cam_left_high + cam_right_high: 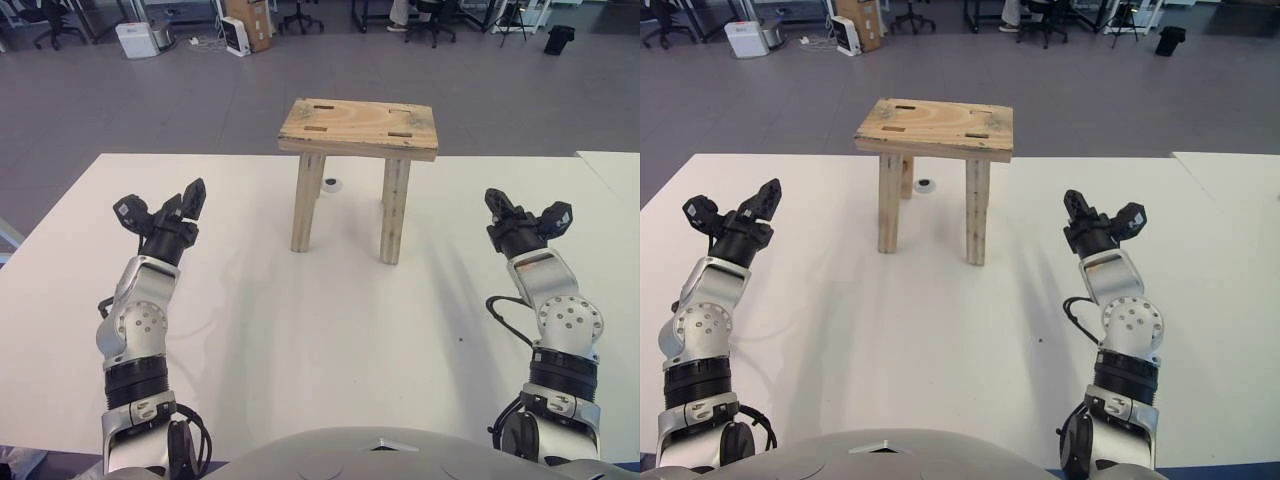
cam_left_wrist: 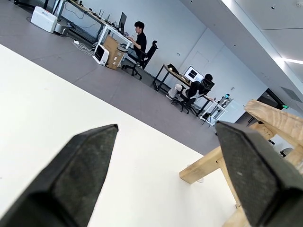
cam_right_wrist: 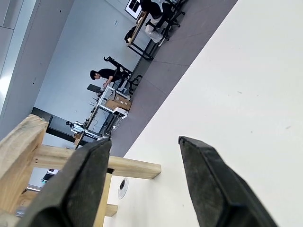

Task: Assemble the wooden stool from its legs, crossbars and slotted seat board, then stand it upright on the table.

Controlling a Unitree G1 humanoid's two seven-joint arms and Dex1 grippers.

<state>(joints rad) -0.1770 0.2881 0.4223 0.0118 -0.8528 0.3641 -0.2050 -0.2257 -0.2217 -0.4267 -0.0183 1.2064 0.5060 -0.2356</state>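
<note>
Pale wooden stool [image 1: 358, 130] stood upright at 12 o'clock on white table [image 1: 300, 340]. Likely rigid, hefty; best grabbed by a leg [image 1: 394, 210]. Left gripper [image 1: 160, 205] part open, right gripper [image 1: 528, 215] part open, both empty.

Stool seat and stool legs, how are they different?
The seat board lies flat on top; the legs stand upright under it, on the table. The seat board is wide and thin; the legs are narrow posts. The seat board has small slots in it; I see none on the legs. Both are the same pale wood.
</note>
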